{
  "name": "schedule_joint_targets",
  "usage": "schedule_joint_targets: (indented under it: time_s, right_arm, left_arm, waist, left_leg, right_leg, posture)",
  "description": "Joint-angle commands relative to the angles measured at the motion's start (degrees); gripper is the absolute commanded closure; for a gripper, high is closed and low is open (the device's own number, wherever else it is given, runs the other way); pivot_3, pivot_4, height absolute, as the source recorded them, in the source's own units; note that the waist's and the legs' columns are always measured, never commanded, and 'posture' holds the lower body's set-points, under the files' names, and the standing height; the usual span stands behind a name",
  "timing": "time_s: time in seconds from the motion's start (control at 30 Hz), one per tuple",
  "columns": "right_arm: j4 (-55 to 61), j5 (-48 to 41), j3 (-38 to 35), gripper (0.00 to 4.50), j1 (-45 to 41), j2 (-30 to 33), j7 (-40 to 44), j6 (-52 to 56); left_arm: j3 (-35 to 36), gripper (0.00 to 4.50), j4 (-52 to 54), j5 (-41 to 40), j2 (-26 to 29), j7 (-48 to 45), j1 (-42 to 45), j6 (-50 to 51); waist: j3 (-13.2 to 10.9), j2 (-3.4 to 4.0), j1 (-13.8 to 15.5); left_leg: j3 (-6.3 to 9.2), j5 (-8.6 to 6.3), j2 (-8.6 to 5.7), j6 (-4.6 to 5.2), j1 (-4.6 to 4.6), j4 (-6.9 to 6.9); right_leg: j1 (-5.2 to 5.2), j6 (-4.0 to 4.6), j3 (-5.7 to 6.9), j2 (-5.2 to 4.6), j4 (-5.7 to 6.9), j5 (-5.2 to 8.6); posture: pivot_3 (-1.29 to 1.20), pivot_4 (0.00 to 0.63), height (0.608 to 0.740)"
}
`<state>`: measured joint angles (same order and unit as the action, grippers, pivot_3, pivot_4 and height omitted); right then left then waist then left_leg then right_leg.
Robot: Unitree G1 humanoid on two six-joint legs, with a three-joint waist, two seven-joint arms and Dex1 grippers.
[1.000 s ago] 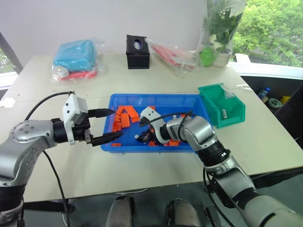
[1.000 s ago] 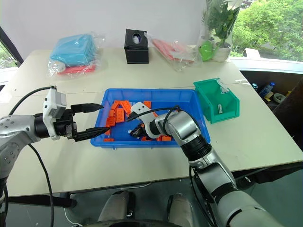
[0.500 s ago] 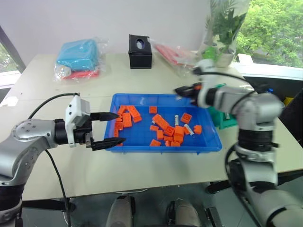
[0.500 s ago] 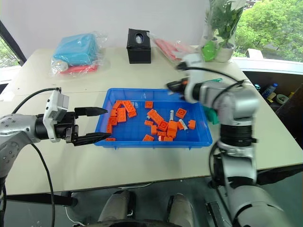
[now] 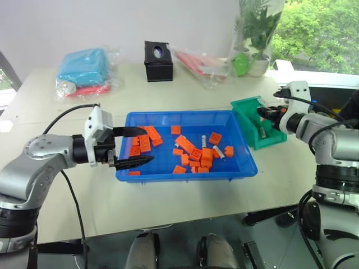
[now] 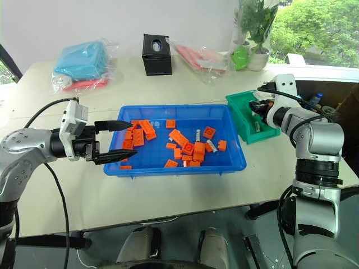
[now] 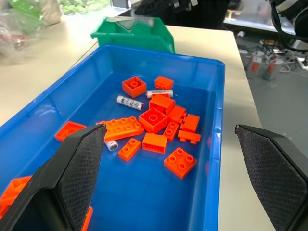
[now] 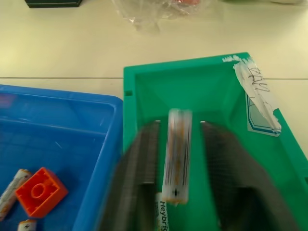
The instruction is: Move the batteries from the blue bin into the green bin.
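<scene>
Bright even daylight, soft shadows, right wrist view motion-blurred

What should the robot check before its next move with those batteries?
1. Right hand over the green bin: ok.
2. Its fingers apart, letting go of the battery: ok.
3. That battery at rest in the bin: cannot tell.
4. Another battery already in the bin: ok.
5. Blue bin emptied of batteries: not ok, some lie among the orange bricks.
6. Left hand open at the blue bin's end: ok.
</scene>
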<state>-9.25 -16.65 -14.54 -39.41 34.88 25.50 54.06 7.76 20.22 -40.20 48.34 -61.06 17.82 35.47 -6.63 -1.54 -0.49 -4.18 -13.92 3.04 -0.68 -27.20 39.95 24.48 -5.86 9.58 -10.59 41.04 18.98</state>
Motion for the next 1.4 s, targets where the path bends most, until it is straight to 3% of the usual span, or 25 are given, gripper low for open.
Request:
schedule_joint_targets:
  time_s: [0.03,0.2,0.37,0.47,0.53,0.57,1.37,1.4]
  right_arm:
    - [1.22,0.42,1.82,2.01,-0.79,2.38,3.86,-6.05]
    - [10.98,-5.46,5.45,2.01,-1.24,-0.69,9.22,-2.66]
    - [18.72,-8.09,11.77,2.01,0.34,-8.56,5.59,5.35]
    - [18.98,-6.06,16.17,1.11,1.50,-12.12,3.33,5.18]
    - [18.31,-4.43,19.17,0.23,2.02,-13.36,2.19,4.47]
    - [17.92,-4.00,20.20,0.05,2.04,-13.88,1.80,4.49]
    - [-2.01,3.76,27.68,0.05,-1.48,-16.82,7.28,-7.35]
    - [-3.02,4.23,27.69,0.27,-1.70,-17.05,7.17,-8.00]
  left_arm:
    - [1.82,0.00,2.08,-0.92,0.59,0.33,-0.11,-0.07]
    - [3.45,0.00,3.20,-2.12,2.25,0.51,-1.25,1.59]
    - [4.49,0.00,4.45,-3.20,2.83,1.13,-2.37,3.15]
    - [3.66,0.00,4.41,-3.21,2.28,1.77,-1.75,3.24]
    - [2.54,0.00,4.23,-3.02,1.39,2.43,-0.77,3.00]
    - [2.02,0.00,4.18,-3.06,1.02,2.47,-0.12,2.92]
    - [1.31,0.00,2.94,-1.52,-0.66,3.34,1.40,0.66]
    - [1.39,0.00,3.03,-1.57,-0.63,3.41,1.32,0.66]
  waist:
    - [-0.01,0.01,0.02]
    - [0.00,0.01,-0.17]
    - [0.04,-0.04,-0.20]
    - [0.04,-0.04,0.28]
    - [0.04,-0.03,0.97]
    - [0.03,-0.03,1.26]
    - [0.08,-0.09,1.03]
    - [0.09,-0.10,1.02]
  left_leg:
    - [0.00,0.00,0.00,0.00,-0.03,0.03]
    - [0.02,-0.02,0.01,0.02,-0.05,0.01]
    - [0.02,-0.03,0.32,0.04,-0.02,-0.01]
    - [0.01,-0.03,0.33,0.04,-0.05,0.04]
    - [-0.02,-0.04,0.31,0.04,-0.08,0.08]
    - [-0.06,-0.04,0.31,0.03,-0.09,0.09]
    - [-0.07,-0.03,0.19,0.04,-0.08,0.10]
    - [-0.07,-0.03,0.19,0.04,-0.07,0.10]
  right_leg:
    - [0.01,0.00,-0.01,-0.01,0.00,0.00]
    - [0.04,0.00,-0.01,-0.02,0.00,0.00]
    - [0.05,0.00,0.00,0.08,0.04,0.00]
    - [0.07,0.01,0.01,0.09,0.03,0.00]
    - [0.08,0.03,0.01,0.06,0.01,0.01]
    - [0.09,0.04,0.01,0.04,-0.01,0.01]
    - [0.11,0.03,0.01,0.11,0.09,-0.01]
    - [0.11,0.03,0.01,0.11,0.09,-0.01]
  posture:
    - [0.00,0.150,0.630]
    - [0.00,0.150,0.630]
    - [0.00,0.150,0.630]
    - [0.00,0.150,0.630]
    - [0.00,0.150,0.630]
    - [0.00,0.150,0.630]
    - [0.00,0.150,0.630]
    - [0.00,0.150,0.630]
